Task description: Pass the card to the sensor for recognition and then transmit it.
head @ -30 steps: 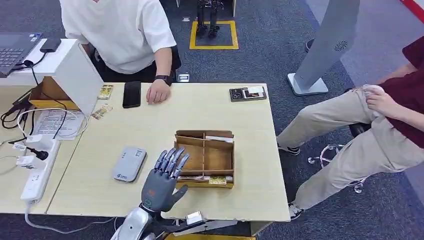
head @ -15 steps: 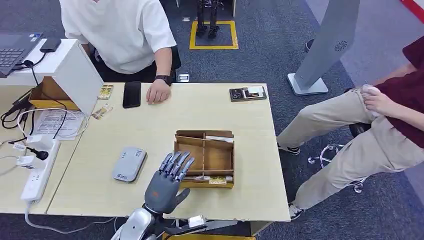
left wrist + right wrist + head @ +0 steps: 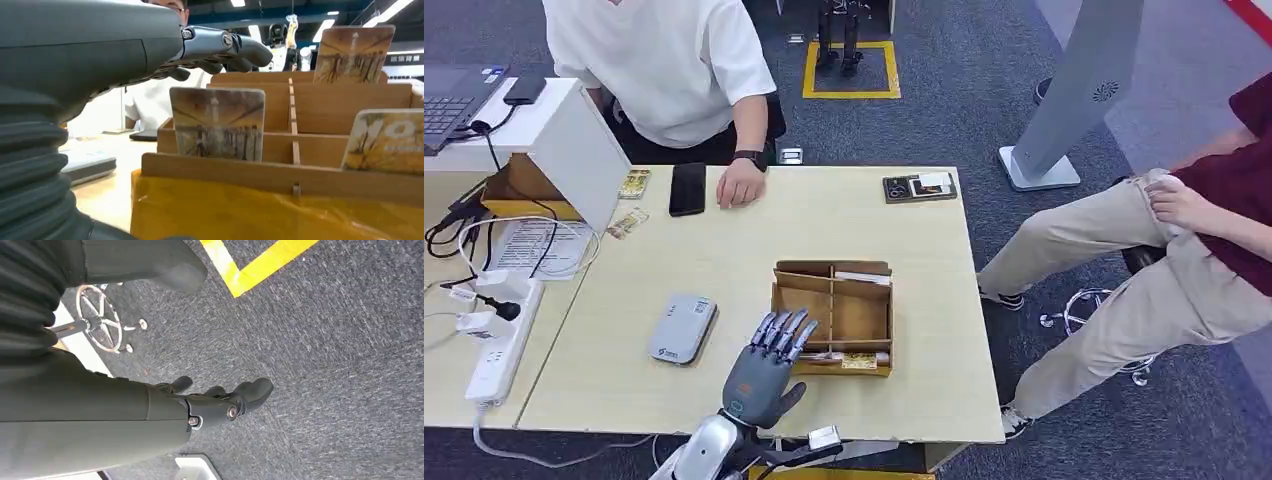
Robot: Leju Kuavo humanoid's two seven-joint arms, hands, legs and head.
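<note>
Left hand (image 3: 764, 368) empty, fingers (image 3: 782, 330) spread just above the box's (image 3: 872, 330) nearest card (image 3: 218, 123); a careless grasp may knock neighbouring cards over

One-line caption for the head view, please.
Left hand, open, reaches toward the wooden card box; grey sensor lies beside it.

Pale wood table (image 3: 724, 260); brown wooden box (image 3: 864, 310); grey sensor (image 3: 682, 328); yellow-brown tree-print card (image 3: 217, 123).

The left hand (image 3: 764, 368) is raised palm down, fingers straight and spread, holding nothing. The right hand (image 3: 220, 400) hangs low with nearly straight, empty fingers.
</note>
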